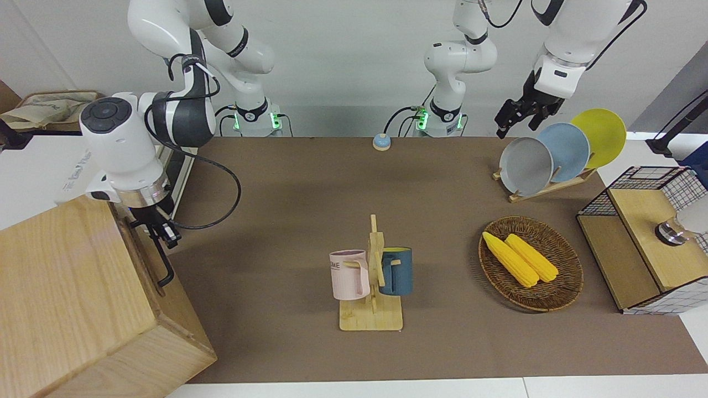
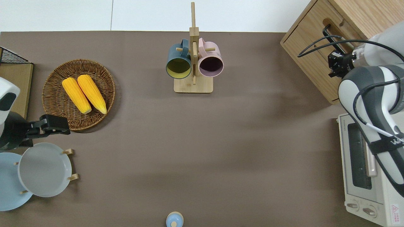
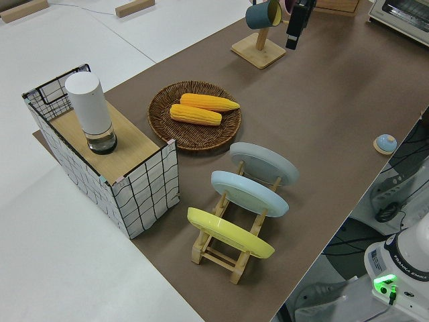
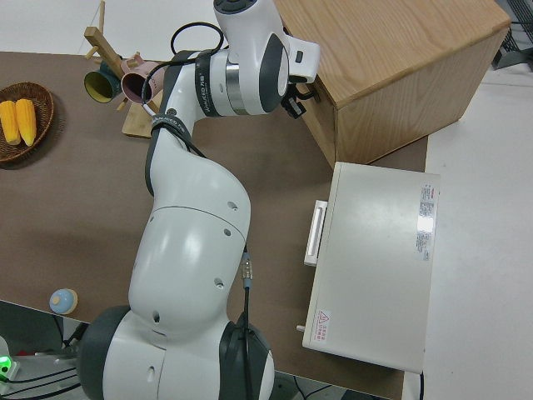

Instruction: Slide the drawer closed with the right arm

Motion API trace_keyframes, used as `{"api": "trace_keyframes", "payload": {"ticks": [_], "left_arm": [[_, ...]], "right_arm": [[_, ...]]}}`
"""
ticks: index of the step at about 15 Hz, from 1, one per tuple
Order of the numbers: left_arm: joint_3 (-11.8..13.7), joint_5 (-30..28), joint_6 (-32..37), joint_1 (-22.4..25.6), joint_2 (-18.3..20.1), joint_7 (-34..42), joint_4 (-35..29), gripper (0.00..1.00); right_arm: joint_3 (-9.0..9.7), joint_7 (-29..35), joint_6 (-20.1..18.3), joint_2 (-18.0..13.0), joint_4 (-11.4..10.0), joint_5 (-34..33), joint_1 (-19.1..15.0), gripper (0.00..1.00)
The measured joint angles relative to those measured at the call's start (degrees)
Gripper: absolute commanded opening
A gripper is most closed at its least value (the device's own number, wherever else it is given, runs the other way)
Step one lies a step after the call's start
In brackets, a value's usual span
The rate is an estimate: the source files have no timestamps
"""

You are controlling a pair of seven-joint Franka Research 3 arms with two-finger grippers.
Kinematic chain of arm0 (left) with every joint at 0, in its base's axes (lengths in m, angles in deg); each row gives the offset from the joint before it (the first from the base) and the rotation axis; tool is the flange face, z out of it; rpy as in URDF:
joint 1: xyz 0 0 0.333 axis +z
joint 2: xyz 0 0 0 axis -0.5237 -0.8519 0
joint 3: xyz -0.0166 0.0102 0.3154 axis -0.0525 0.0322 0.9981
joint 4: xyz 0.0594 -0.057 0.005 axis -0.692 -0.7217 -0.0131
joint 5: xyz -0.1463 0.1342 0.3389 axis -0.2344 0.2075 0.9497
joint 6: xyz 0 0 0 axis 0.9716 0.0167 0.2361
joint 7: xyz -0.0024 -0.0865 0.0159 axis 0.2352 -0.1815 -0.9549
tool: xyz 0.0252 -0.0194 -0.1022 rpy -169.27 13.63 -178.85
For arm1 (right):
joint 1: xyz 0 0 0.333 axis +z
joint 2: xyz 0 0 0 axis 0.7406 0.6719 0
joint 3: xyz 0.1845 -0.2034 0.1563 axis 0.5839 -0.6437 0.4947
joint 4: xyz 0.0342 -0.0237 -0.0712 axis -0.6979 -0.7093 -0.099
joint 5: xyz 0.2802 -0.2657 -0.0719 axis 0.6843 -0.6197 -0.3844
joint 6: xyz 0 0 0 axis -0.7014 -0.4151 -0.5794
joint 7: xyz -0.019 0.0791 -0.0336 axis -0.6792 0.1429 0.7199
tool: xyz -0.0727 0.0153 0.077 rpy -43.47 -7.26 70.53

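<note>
The drawer (image 1: 142, 251) sits pushed in, its front flush with the face of the pale wooden cabinet (image 1: 66, 287) at the right arm's end of the table. Its black bar handle (image 1: 164, 264) stands out from the front; it also shows in the overhead view (image 2: 329, 32). My right gripper (image 1: 157, 228) is at the end of the handle nearer to the robots, against the drawer front, as the overhead view (image 2: 335, 60) shows. Its grip is hidden by the wrist. My left gripper (image 1: 517, 122) is parked, open and empty.
A white toaster oven (image 2: 366, 170) stands beside the cabinet, nearer to the robots. A mug rack (image 1: 371, 282) with two mugs stands mid-table. A corn basket (image 1: 569, 298), a plate rack (image 1: 547, 155) and a wire crate (image 1: 652, 243) stand toward the left arm's end.
</note>
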Motion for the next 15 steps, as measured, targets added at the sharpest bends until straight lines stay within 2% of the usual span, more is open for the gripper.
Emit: {"api": "trace_keyframes", "payload": {"ticks": [6, 9, 11, 15], "left_arm": [[0.0, 0.0, 0.0, 0.0, 0.0, 0.0, 0.0, 0.99], [0.0, 0.0, 0.0, 0.0, 0.0, 0.0, 0.0, 0.99], [0.0, 0.0, 0.0, 0.0, 0.0, 0.0, 0.0, 0.99], [0.0, 0.0, 0.0, 0.0, 0.0, 0.0, 0.0, 0.99]], "right_arm": [[0.64, 0.05, 0.01, 0.26, 0.21, -0.42, -0.31, 0.0], [1.79, 0.04, -1.25, -0.14, 1.43, -0.67, 0.0, 0.016], [2.24, 0.04, -2.92, -1.36, 1.2, -0.68, 1.46, 0.066], [2.43, -0.52, -4.31, -5.36, -1.56, -0.42, 5.51, 0.338]]}}
